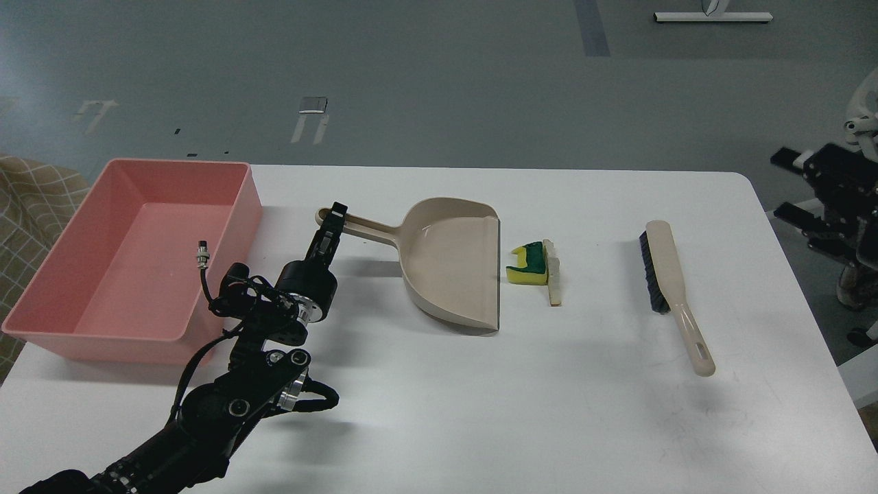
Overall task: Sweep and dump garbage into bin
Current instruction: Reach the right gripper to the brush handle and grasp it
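Note:
The garbage lies at the table's middle: a yellow sponge piece with a green top (527,267) and a cream ridged stick (553,278) touching its right side. The beige dustpan (453,271) lies just left of them, its open edge a small gap from the sponge. My left gripper (334,223) is shut on the end of the dustpan's handle. The pink bin (248,206) stands at the table's left and holds nothing. My right gripper (787,185) is blurred, off the table's right edge, with its fingers apart and nothing between them.
A beige brush with black bristles (669,274) lies on the right side of the white table (439,398), handle toward me. A checked fabric shows beyond the bin at the far left (27,199).

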Action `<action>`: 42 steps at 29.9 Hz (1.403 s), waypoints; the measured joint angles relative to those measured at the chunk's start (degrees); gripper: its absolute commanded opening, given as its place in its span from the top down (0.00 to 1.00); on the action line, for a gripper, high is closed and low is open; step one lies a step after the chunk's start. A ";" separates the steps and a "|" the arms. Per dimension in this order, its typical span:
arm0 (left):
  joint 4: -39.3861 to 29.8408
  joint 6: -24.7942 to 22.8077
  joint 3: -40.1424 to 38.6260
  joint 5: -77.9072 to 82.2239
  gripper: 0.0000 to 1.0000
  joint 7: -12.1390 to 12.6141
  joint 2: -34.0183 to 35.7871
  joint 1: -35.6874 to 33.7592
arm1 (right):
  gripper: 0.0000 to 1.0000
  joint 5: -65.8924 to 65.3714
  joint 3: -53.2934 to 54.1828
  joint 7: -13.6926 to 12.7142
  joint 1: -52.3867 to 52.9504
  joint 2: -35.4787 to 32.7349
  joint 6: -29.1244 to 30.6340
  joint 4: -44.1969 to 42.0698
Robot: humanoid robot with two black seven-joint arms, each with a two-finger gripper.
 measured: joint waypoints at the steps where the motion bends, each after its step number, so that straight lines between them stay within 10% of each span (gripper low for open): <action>1: 0.00 0.02 0.00 0.00 1.00 -0.01 -0.01 0.00 | 0.00 -1.64 -1.31 0.00 0.01 -1.12 0.00 0.58; 23: -0.10 0.04 -0.05 0.01 1.00 -0.22 -0.10 0.00 | 0.08 -25.94 -7.35 -4.95 -2.22 4.43 -0.97 7.65; 42: -0.11 0.09 -0.04 -0.01 1.00 -0.30 -0.10 0.08 | 0.53 -33.85 -7.71 -5.83 -3.61 7.49 -1.06 8.62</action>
